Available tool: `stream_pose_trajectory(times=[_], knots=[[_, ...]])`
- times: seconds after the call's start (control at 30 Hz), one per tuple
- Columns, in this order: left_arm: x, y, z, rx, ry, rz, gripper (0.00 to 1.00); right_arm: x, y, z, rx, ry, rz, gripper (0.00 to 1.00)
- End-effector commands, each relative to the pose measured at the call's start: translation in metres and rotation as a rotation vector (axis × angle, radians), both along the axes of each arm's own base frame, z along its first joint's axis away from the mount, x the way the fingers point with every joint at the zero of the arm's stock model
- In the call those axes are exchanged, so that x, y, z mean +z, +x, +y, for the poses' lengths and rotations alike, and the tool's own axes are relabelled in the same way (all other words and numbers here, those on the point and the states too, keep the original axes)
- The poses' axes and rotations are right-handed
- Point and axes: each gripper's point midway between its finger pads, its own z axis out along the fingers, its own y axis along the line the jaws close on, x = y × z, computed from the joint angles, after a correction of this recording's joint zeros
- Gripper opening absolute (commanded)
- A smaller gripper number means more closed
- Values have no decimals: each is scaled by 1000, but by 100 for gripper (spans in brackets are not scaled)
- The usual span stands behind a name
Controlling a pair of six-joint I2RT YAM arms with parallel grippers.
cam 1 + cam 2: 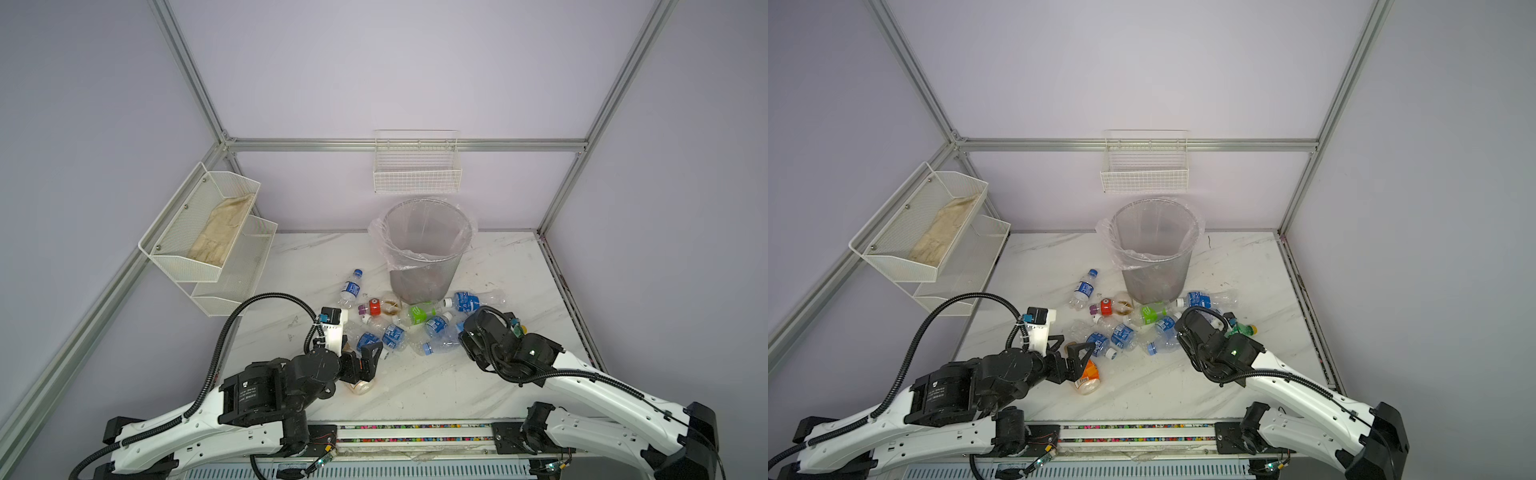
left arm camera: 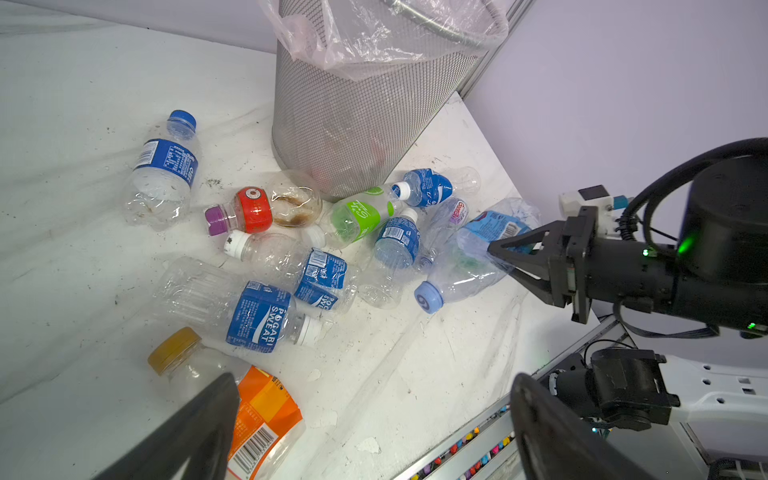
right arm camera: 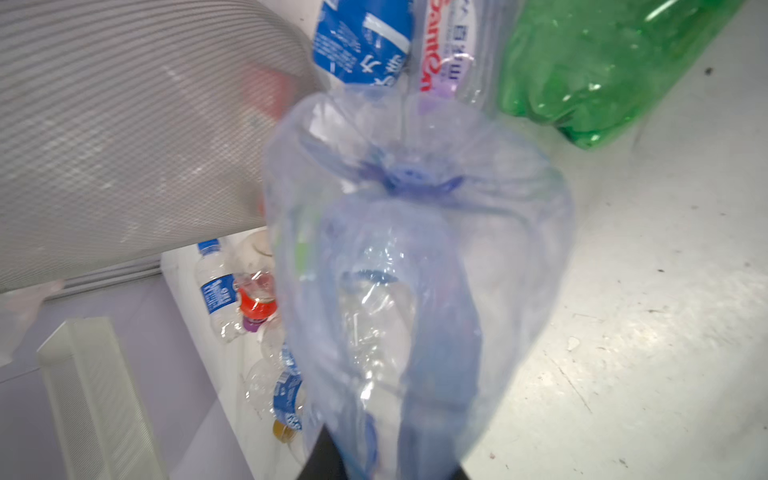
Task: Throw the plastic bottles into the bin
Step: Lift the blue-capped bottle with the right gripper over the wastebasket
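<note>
Between the jaws of the right gripper [image 2: 498, 257], a crushed clear bottle [image 2: 461, 266] with a pale blue cap is being pinched at its labelled middle, the jaws pressing nearly together on the thin plastic. In the right wrist view this bottle [image 3: 415, 291] is filling the middle of the picture, and it is hanging clear of the table [image 1: 436, 386]. Just past those jaws a green bottle [image 3: 602, 62] is lying on its side. Beyond the jaws and off to one side the bin [image 1: 424, 266] is standing upright, its clear bag folding over the rim, and a heap of bottles [image 1: 399, 332] is lying against its foot. Across that heap the left gripper [image 1: 1066, 348] is hovering with its jaws wide apart. Right beneath them an orange-labelled bottle [image 2: 266, 415] with a gold cap is lying on the table, and just ahead of them a blue-labelled bottle [image 2: 257, 316] with a white cap is lying flat. Farther ahead of those jaws a red-labelled bottle [image 2: 249, 210] with a purple cap is lying near the bin's foot, and a blue-capped bottle [image 1: 351, 286] is lying apart from the rest. A white wire basket [image 1: 417, 178] is hanging on the back wall above the bin.
</note>
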Motion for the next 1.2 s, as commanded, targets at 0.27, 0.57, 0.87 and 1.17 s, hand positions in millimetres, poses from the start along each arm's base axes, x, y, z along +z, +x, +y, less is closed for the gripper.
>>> stream_pose_trajectory(times=[0.27, 0.57, 0.87, 1.17], knots=[[-3, 3, 1, 25, 0, -6, 100, 118, 19, 36, 202, -50, -347, 0], [-4, 3, 6, 42, -13, -7, 100, 202, 11, 55, 314, -155, -522, 0], [-2, 3, 11, 54, -34, -17, 100, 256, 4, 64, 388, -180, -651, 0], [1, 3, 14, 59, -45, -22, 100, 296, 5, 60, 389, -192, -727, 0]])
